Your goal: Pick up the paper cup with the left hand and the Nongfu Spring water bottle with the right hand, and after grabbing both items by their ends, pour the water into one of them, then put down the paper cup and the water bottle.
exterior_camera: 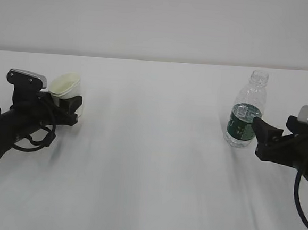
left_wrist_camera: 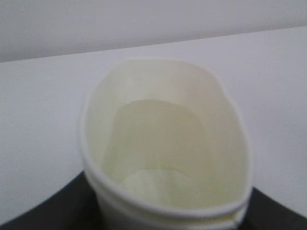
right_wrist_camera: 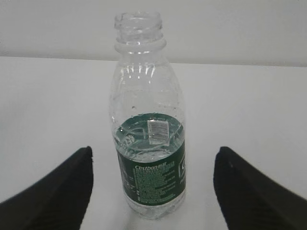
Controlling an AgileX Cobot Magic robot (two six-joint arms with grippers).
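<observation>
White tabletop (exterior_camera: pixel 150 162): black left gripper (exterior_camera: pixel 69 108) squeezes a small white paper cup (exterior_camera: pixel 66 89); black right gripper (exterior_camera: pixel 262 135), jaws wide, points at a clear green-labelled plastic bottle (exterior_camera: pixel 246 109) without touching.

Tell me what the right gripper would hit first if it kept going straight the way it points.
The Nongfu Spring water bottle. The right gripper is open, its fingers still short of the bottle's labelled lower body, with the bottle centred in the gap ahead. It stands upright and uncapped; how far off is unclear.
</observation>
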